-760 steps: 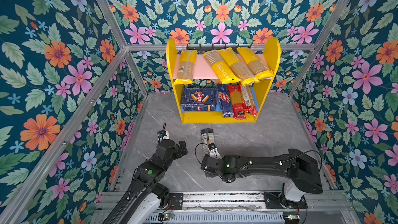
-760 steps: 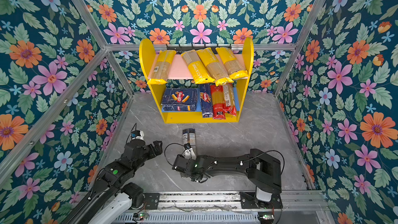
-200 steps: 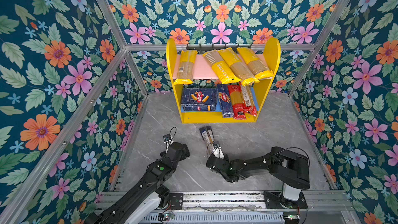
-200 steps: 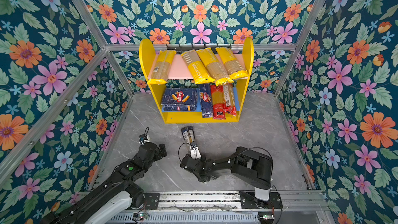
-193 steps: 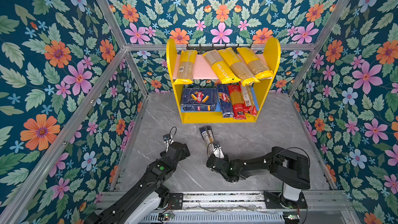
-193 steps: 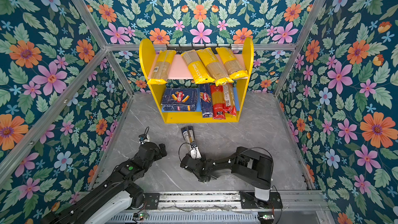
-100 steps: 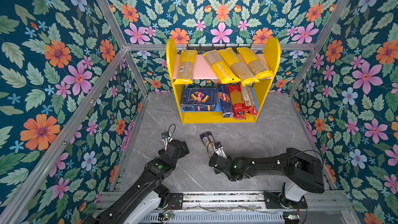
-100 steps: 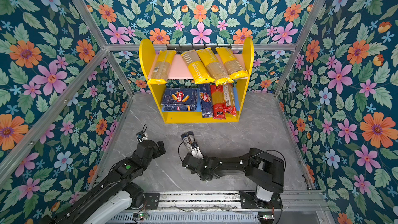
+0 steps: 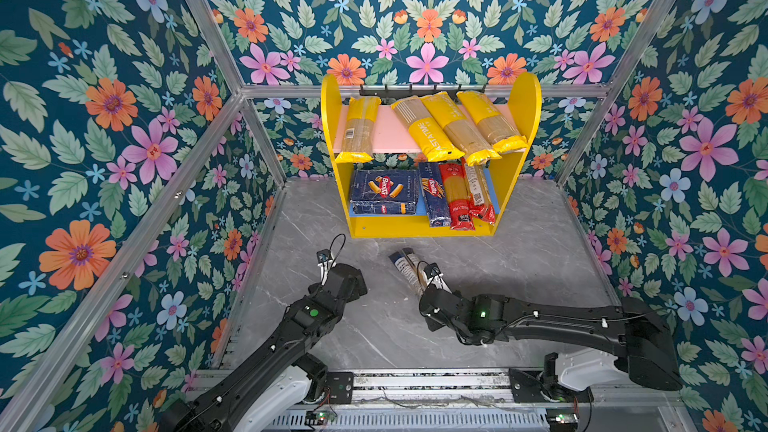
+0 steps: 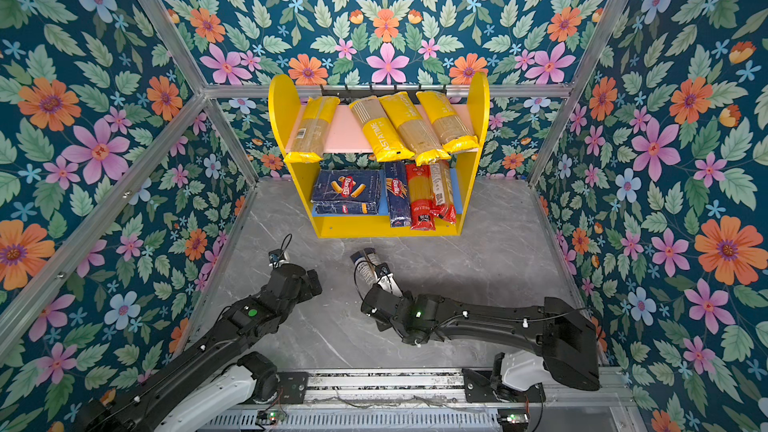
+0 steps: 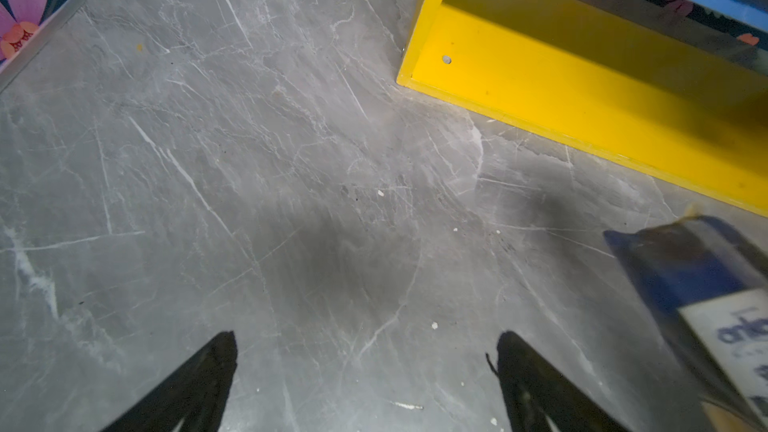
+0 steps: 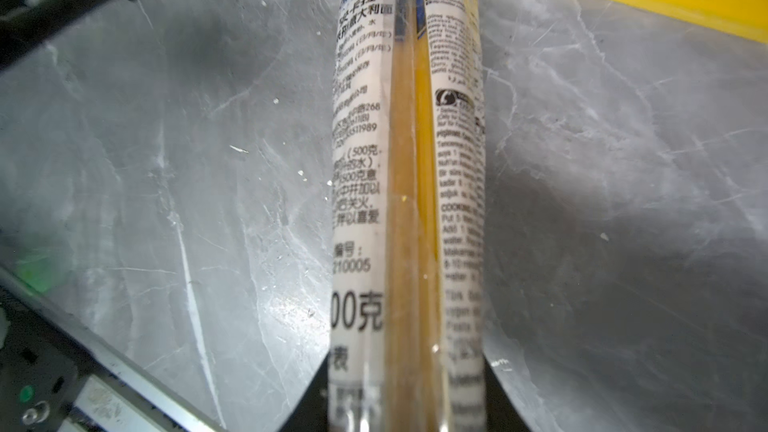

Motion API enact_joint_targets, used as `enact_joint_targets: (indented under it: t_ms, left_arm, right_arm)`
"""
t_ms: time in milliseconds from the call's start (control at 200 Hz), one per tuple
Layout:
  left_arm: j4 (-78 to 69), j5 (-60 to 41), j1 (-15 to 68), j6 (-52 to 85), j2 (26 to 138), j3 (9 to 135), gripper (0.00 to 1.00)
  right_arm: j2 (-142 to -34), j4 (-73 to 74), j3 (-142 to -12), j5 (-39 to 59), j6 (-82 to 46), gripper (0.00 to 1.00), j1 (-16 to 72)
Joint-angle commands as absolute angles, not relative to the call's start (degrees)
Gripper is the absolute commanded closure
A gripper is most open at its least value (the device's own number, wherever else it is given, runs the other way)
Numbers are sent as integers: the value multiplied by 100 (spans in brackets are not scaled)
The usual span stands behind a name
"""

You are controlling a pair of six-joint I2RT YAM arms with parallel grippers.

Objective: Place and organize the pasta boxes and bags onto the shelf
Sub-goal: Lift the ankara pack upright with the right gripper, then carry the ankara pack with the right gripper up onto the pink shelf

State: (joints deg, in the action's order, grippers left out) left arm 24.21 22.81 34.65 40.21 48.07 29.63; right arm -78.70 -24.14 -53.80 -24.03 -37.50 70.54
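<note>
Grey marble tabletop [image 9: 540, 251] in a top view: slim navy white-labelled spaghetti bag [image 9: 401, 263] near the yellow two-tier shelf [image 9: 415, 228]. Left wrist: my left gripper [image 11: 365, 336] gapes, empty. Right wrist: my right gripper [image 12: 405, 392] clamps the bag's end; drooping could snag it.

Left pincer [image 11: 365, 338] spread wide; right pincer [image 12: 405, 388] clamped.

2 arms, matte black shells: left arm [image 9: 286, 334], right arm [image 9: 548, 320]. Each base: white housing [image 9: 582, 369]. Each forearm: 1 green LED [image 9: 314, 312]. Wrists: thin black cable loops [image 9: 340, 242]. Black tapered fingers [image 11: 195, 384] on left gripper [image 11: 365, 334]
</note>
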Motion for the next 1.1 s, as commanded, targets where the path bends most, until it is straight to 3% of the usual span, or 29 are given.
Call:
enact_joint_targets:
  t_ms: [0,315,510,870,1095]
  left_arm:
    - [2399,2390,3523,3855,4946,3154,1]
    - [2592,2529,3542,3483,5181,3872,0]
    - [2705,2484,3551,3471,5329,4257,0]
    - [2962,2508,3595,3403,5388,4954,1]
    - [2931,2510,3604,3301,5481,5135,0]
  right_arm:
    - [-7491,-2560,-5565,-2853,-3477,100,7059]
    - [-6098,-3548,-6258,-3166,-2793,100,7068]
    - [-5926,-4022,-7225,-3462,-2125,100,7070]
    - [-6778,-3928,-9303,-3535,-843,100,7066]
    - [-7985,-3461,-10840,-4349,115,99,6822]
